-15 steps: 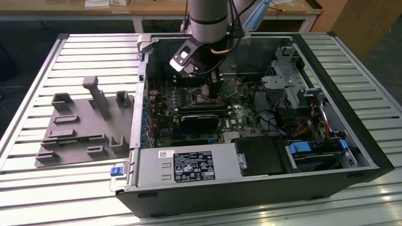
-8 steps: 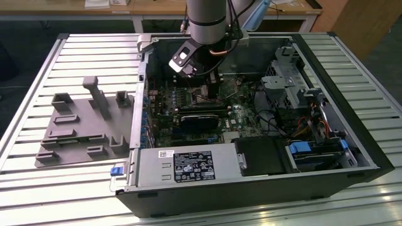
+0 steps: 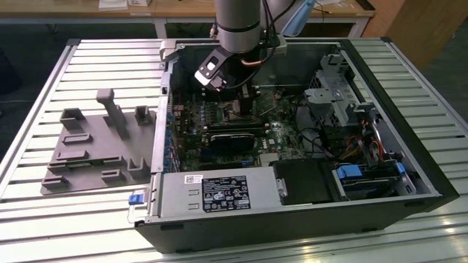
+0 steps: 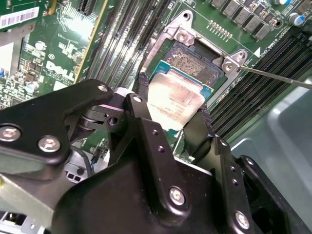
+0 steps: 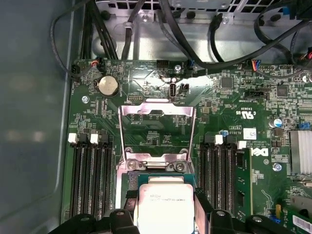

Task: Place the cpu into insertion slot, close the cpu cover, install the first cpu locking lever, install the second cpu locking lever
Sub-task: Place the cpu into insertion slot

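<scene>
cpu (image 4: 179,100), flat silvery square, between jaws

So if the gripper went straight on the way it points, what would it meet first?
Likely the insertion slot, directly beyond the cpu held in the gripper; the gap is unclear.

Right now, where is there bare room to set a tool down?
The ribbed metal table is bare between the grey moulded fixture tray and its near edge. Crowded: inside the open black computer case, where the gripper holds the silvery-beige square cpu.
</scene>
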`<state>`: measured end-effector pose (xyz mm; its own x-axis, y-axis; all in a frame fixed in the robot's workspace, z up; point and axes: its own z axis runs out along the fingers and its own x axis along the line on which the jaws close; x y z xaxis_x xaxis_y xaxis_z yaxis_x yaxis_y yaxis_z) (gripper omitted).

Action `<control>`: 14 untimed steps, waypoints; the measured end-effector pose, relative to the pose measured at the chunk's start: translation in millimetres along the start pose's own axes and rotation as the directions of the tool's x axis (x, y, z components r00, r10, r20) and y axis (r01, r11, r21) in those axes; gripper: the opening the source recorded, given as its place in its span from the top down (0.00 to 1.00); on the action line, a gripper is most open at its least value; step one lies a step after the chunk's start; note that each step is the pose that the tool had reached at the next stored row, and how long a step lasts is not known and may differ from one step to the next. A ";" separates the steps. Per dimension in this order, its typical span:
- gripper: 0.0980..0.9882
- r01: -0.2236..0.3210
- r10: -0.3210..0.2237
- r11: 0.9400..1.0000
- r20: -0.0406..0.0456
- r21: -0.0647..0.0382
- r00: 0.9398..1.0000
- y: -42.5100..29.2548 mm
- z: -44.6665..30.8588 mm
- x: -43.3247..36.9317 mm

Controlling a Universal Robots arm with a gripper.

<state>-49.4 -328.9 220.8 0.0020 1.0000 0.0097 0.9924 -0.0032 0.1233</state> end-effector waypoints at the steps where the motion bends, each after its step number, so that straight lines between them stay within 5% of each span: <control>1: 0.51 0.000 0.000 1.000 0.000 0.000 1.000 -0.3 0.4 0.5; 14: 0.51 -0.012 0.012 1.000 0.002 0.000 1.000 -5.3 10.5 3.2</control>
<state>-53.4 -325.7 209.8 0.0143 0.9999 0.0095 0.9923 -0.0154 0.1232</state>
